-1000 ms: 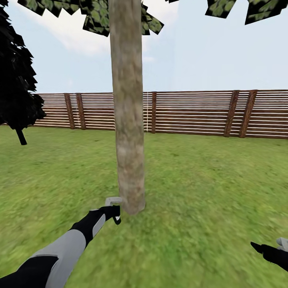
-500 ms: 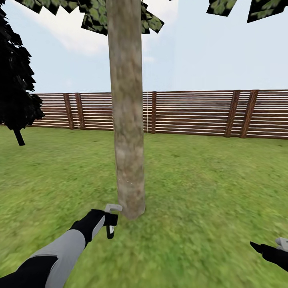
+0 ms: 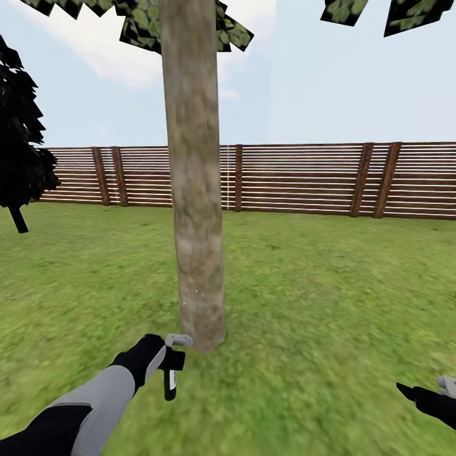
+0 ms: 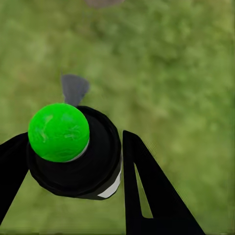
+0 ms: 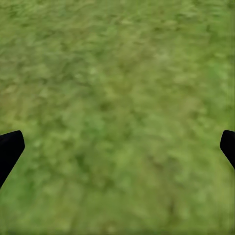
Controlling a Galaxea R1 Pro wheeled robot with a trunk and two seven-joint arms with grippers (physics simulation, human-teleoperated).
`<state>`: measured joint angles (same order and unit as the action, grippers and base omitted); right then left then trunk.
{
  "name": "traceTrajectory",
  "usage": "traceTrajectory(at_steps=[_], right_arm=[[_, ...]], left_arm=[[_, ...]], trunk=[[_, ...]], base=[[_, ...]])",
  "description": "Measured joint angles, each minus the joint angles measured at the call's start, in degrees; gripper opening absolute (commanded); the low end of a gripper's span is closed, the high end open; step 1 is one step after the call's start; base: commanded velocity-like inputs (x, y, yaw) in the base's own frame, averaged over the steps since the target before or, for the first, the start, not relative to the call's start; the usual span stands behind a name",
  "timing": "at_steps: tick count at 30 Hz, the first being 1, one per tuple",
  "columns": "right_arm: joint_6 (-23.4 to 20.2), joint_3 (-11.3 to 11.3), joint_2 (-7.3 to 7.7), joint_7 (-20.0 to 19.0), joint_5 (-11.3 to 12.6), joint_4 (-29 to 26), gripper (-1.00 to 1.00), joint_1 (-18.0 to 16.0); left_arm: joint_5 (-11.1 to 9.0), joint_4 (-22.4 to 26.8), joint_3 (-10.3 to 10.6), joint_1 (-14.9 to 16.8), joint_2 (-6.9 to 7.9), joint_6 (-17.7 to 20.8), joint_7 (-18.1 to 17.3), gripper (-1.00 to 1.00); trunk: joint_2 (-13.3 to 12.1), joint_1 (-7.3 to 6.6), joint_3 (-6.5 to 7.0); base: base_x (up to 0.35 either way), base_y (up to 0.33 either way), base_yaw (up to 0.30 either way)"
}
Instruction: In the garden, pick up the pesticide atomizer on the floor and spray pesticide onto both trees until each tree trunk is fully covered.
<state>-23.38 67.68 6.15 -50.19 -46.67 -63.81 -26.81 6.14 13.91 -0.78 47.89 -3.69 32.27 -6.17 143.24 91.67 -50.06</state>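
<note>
Here the left end effector [image 3: 170, 360] pinches the atomizer [image 4: 73, 149] low beside the tree trunk [image 3: 193, 190]; spraying seems underway, though hard to tell; next, sweep downward; right end effector [image 5: 117, 147] spread

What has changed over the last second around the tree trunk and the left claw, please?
The left claw has tipped the spray bottle: its dark body, earlier tucked up beside the claw, now hangs straight down, with the grey nozzle close to the base of the tree trunk. The view has shifted slightly. The right claw stays open over the grass; the fence is unchanged.
</note>
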Motion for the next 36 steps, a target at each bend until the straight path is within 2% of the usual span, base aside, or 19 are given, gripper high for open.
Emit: traceTrajectory(at_steps=[1,3,7,10,12,14,17,25,33,36], right_arm=[[0.0,0.0,0.0,0.0,0.0,0.0,1.0,0.0],[0.0,0.0,0.1,0.0,0.0,0.0,1.0,0.0],[0.0,0.03,0.25,0.0,0.0,0.0,1.0,0.0],[0.0,0.03,0.26,0.0,0.0,0.0,1.0,0.0],[0.0,0.01,0.26,0.0,0.0,0.0,1.0,0.0],[0.0,0.0,0.26,0.0,0.0,0.0,1.0,0.0],[0.0,0.0,0.26,0.0,0.0,0.0,1.0,0.0],[0.0,0.08,0.44,0.0,0.0,0.0,1.0,0.0],[0.0,0.05,0.44,0.0,0.0,0.0,1.0,0.0],[0.0,0.06,0.44,0.0,0.0,0.0,1.0,0.0]], left_arm=[[0.02,-0.63,-0.01,0.0,0.03,-0.52,-0.03,-1.0],[-0.04,-2.8,-0.08,-0.04,0.07,-4.22,0.0,-1.0],[0.02,-8.5,-0.07,-0.14,0.19,-7.99,0.06,-1.0],[0.2,-11.73,-0.03,-2.65,0.53,-14.04,0.08,-1.0],[0.58,-12.2,-0.02,-4.35,0.77,-17.53,0.1,-1.0],[0.73,-12.38,-0.06,-6.12,1.24,-22.98,0.1,-1.0],[0.72,-12.3,-0.15,-7.23,1.49,-28.96,0.1,-1.0],[0.7,-8.59,-0.2,-7.46,1.43,-30.24,0.15,-1.0],[0.71,-8.47,-0.21,-7.47,1.41,-29.86,0.23,-1.0],[0.72,-8.47,-0.18,-7.47,1.44,-27.8,0.2,-1.0]], trunk=[[0.0,0.0,0.0],[0.0,0.0,0.0],[0.0,0.0,0.0],[0.0,0.0,-0.01],[0.0,0.0,0.0],[0.0,0.0,0.0],[0.0,0.0,0.0],[0.0,0.0,0.0],[0.0,0.0,0.0],[0.0,0.0,0.0]], base=[[0.0,0.0,0.0],[0.0,0.0,0.0],[0.0,0.0,0.0],[0.0,0.0,0.0],[0.0,0.0,0.0],[0.0,0.0,0.0],[0.0,0.0,0.0],[0.033,0.0,0.0],[0.314,0.0,0.0],[0.335,0.0,0.0]])
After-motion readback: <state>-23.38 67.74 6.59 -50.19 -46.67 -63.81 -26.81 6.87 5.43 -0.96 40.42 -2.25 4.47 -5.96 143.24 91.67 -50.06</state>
